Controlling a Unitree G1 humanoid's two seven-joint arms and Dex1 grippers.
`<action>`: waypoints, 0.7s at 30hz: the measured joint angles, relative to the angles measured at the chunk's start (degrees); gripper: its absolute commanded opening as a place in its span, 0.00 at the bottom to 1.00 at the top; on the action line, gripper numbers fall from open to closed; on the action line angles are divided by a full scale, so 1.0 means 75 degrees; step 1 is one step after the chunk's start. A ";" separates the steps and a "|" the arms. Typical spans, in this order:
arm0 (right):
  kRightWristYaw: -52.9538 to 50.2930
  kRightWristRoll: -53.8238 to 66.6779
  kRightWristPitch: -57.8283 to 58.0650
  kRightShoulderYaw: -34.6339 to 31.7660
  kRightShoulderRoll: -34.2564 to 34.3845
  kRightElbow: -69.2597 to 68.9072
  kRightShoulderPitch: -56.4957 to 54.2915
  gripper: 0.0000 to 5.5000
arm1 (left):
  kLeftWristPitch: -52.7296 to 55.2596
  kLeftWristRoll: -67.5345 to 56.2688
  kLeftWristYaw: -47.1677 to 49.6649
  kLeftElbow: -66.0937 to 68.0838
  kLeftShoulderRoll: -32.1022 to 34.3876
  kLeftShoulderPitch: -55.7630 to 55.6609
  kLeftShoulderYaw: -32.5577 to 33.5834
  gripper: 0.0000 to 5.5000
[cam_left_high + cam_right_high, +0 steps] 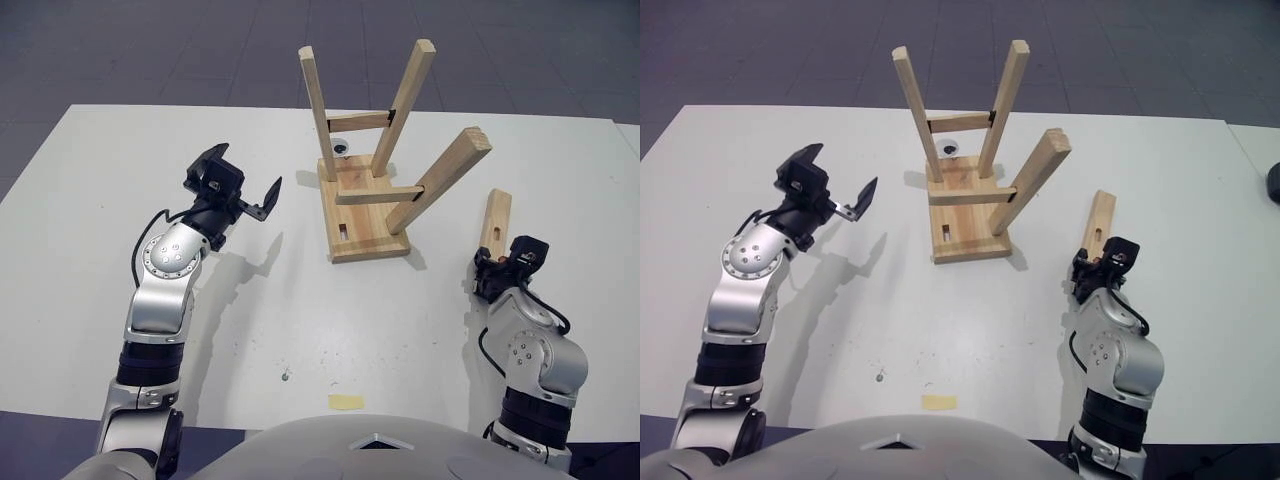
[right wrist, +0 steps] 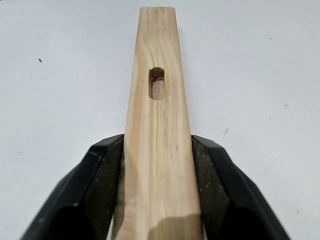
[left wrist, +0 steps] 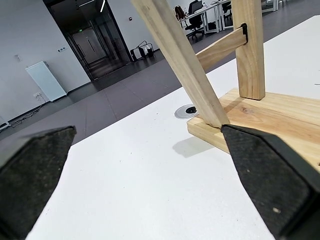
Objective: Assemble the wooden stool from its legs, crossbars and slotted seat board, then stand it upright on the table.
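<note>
Pale wooden stool, part-built, sits upside down at the centre-far part of the white desk (image 1: 120, 180), w/ its rectangular slotted seat board (image 1: 366, 235) flat on the surface. Three square-section wooden legs stick up from it: far-left leg (image 1: 318, 110) and far-right leg (image 1: 405, 105) near upright, near-right leg (image 1: 440, 180) leaning out to the right. A short wooden crossbar (image 1: 360, 121) joins the two far legs; a 2nd crossbar (image 1: 378, 194) runs lower, from the leaning leg across toward the left side. An open slot (image 1: 343, 232) shows at the board's near-left corner. Fourth loose wooden leg (image 1: 495, 215), w/ a small mortise hole (image 2: 157, 83) in its face, is right of the stool and apart from it, clamped at its near end by the right gripper (image 2: 157, 142), black pads pressed on both sides. Left gripper (image 1: 243, 178) is over the desk left of the stool, fingers spread wide, holding nothing. Round grey grommet (image 1: 343, 147) sits in the desk just behind the board. Small yellow note (image 1: 346, 402) lies at the near edge.
</note>
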 measured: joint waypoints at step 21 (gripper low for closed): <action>0.2791 -0.2305 -0.4939 0.1926 -0.1955 -0.1075 -0.3270 0.37 | 0.3954 -0.8372 0.1974 -0.1357 -0.1241 -0.3304 0.3063 0.98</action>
